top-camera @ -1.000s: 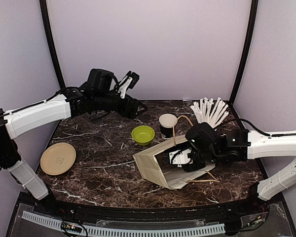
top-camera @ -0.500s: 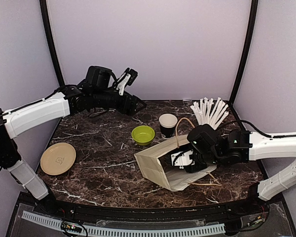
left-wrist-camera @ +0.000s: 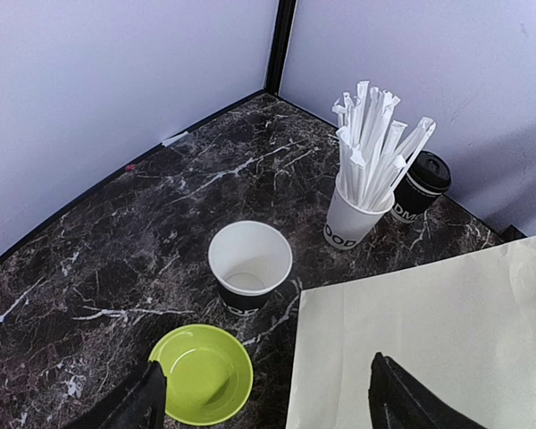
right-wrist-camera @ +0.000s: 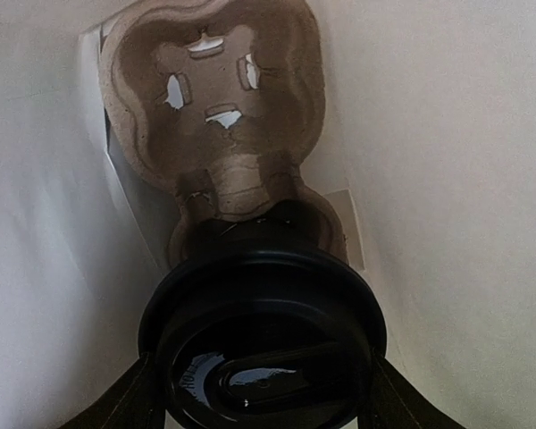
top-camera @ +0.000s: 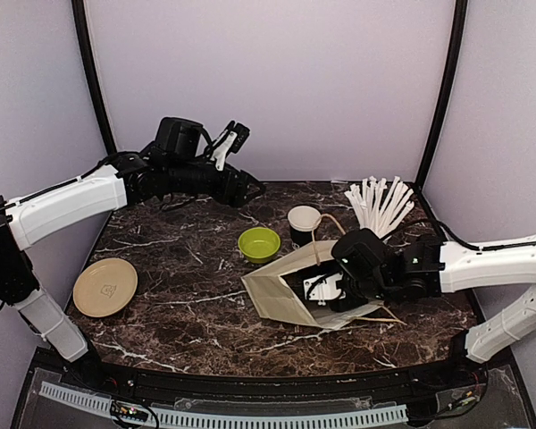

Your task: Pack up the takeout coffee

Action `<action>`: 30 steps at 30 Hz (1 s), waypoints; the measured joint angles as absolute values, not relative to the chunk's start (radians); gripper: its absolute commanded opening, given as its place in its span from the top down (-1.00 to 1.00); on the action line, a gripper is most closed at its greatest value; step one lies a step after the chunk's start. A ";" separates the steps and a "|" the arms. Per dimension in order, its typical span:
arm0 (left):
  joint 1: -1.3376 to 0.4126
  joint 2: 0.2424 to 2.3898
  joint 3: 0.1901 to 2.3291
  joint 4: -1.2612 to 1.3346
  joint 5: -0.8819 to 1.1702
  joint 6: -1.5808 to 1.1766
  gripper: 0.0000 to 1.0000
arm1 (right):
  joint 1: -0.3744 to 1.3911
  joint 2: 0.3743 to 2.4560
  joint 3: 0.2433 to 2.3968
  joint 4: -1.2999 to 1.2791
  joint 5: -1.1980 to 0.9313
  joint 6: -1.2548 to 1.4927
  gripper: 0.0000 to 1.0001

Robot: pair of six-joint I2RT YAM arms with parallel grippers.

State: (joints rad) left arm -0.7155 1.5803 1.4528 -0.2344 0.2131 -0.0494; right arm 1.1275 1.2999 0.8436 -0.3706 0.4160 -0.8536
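Note:
My right gripper (top-camera: 320,290) reaches into a cream paper bag (top-camera: 270,299) lying on its side. In the right wrist view it (right-wrist-camera: 261,386) is shut on a coffee cup with a black lid (right-wrist-camera: 263,335), held over a brown cardboard cup carrier (right-wrist-camera: 216,107) deep in the bag. An open black cup with a white inside (top-camera: 304,223) stands behind the bag; it also shows in the left wrist view (left-wrist-camera: 249,268). Another lidded black cup (left-wrist-camera: 423,182) stands right of the straw cup. My left gripper (top-camera: 253,189) hovers open and empty at the back (left-wrist-camera: 268,368).
A white cup of white straws (top-camera: 380,206) stands at the back right, also in the left wrist view (left-wrist-camera: 357,219). A lime-green bowl (top-camera: 259,243) sits left of the open cup. A tan plate (top-camera: 104,287) lies at the left. The bag (left-wrist-camera: 447,340) fills the lower right of the left wrist view.
My right gripper has barely moved in the bag with the lidded cup, and the bag has shifted slightly. My left arm has barely moved.

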 measured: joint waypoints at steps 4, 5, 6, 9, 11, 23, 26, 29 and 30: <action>-0.712 1.580 1.452 -0.235 0.213 -0.049 -0.61 | 1.121 1.343 0.867 -0.364 0.409 -0.852 0.18; -0.709 1.579 1.452 -0.235 0.213 -0.049 -0.61 | 1.118 1.351 0.876 -0.369 0.405 -0.852 0.18; -0.707 1.578 1.449 -0.235 0.213 -0.049 -0.61 | 1.116 1.359 0.890 -0.381 0.398 -0.852 0.18; -0.696 1.568 1.434 -0.235 0.213 -0.049 -0.61 | 1.104 1.386 0.946 -0.435 0.370 -0.841 0.18; -0.687 1.558 1.419 -0.235 0.213 -0.049 -0.61 | 1.092 1.418 1.013 -0.498 0.330 -0.826 0.19; -0.648 1.443 1.303 -0.234 0.224 -0.048 -0.61 | 0.999 1.704 1.441 -0.867 0.123 -0.783 0.21; -0.632 1.391 1.261 -0.236 0.224 -0.049 -0.61 | 0.987 1.765 1.530 -0.948 0.097 -0.785 0.21; -0.622 1.346 1.228 -0.237 0.224 -0.049 -0.61 | 0.979 1.820 1.618 -1.029 0.066 -0.789 0.22; -0.620 1.333 1.218 -0.239 0.224 -0.049 -0.61 | 0.978 1.842 1.652 -1.060 0.058 -0.792 0.22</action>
State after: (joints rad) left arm -0.6197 1.3327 1.2182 -0.2386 0.2241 -0.0490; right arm 0.9779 1.8423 1.6520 -1.0603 0.0578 -0.7918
